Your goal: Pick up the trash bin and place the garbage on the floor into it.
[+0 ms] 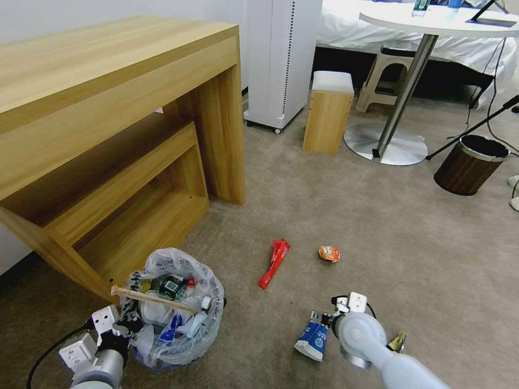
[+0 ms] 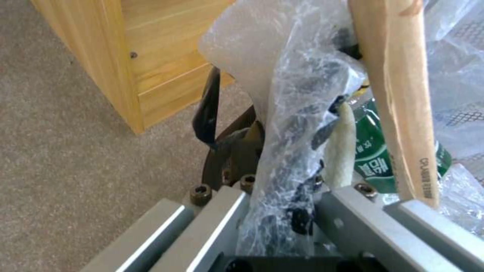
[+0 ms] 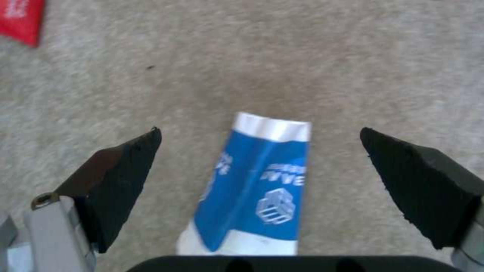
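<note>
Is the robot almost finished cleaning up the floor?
Partly. The trash bin, gripped by the left claw, already holds a bottle and stick. The open right claw straddles the blue carton. The red wrapper and orange wrapper remain.

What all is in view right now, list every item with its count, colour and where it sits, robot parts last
trash bin: 1, clear bag liner, blue base, on carpet by the desk, gripped at its rim
wooden stick: 1, tan, across the bin top
green-labelled bottle: 1, inside bin
blue-white carton: 1, on carpet under the right gripper
red wrapper: 1, mid-carpet
orange wrapper: 1, right of the red one
wooden desk: 1, light wood, left
brown bin: 1, metal rim, far right
round table: 1, white, far back
wooden stool: 1, white top
left gripper: shut on bin rim
right gripper: open, straddling the carton
</note>
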Available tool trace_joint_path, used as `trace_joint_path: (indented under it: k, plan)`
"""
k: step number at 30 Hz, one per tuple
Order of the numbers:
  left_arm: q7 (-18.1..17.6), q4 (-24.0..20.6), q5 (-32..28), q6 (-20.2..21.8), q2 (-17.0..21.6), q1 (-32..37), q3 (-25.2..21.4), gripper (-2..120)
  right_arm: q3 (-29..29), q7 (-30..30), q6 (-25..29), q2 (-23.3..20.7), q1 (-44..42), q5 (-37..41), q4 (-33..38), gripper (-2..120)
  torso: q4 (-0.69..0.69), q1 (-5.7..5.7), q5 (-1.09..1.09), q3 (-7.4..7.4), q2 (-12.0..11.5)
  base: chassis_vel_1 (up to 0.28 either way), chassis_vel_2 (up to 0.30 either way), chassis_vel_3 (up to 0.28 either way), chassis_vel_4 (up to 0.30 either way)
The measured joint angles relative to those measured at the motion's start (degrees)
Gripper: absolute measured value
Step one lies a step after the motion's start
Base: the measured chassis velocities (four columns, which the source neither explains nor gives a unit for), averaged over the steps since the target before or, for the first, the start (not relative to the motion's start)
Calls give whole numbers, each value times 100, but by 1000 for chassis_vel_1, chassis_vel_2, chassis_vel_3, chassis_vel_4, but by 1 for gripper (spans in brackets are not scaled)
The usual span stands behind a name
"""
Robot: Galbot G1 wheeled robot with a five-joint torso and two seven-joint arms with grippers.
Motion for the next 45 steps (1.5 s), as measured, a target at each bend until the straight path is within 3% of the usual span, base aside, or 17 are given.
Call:
trace_joint_path:
  k: [10, 17, 26, 35, 38, 45]
  plan:
    - [-1, -66, -7, 0, -44, 36, -51, 0, -401, -165, -102, 276, 96, -449, -231, 100, -1, 0, -2, 0, 0, 0, 0, 0, 0]
    - [-3, -103, -12, 0, -96, 99, -63, 0, -732, -346, 141, 562, 143, -823, -689, 97, -1, 0, -1, 0, 0, 0, 0, 0, 0]
    - [2, -148, 3, -3, -162, 131, -42, 0, -923, -479, 302, 828, 51, -1316, -868, 63, -1, 0, -1, 0, 0, 0, 0, 0, 0]
    - [8, -135, 26, -12, -192, 125, -19, 0, -931, -575, 374, 662, -27, -1574, -877, 34, -1, 0, 0, 0, 0, 0, 0, 0, 0]
    - [13, -130, 42, -22, -198, 127, -11, 0, -919, -622, 407, 585, -80, -1692, -850, 18, -1, 0, 0, 0, 0, 0, 0, 0, 0]
    - [17, -140, 46, -31, -194, 140, -21, 0, -873, -930, 610, 345, -133, -2036, -673, 0, -1, 0, 1, 0, 0, 0, 0, 0, 0]
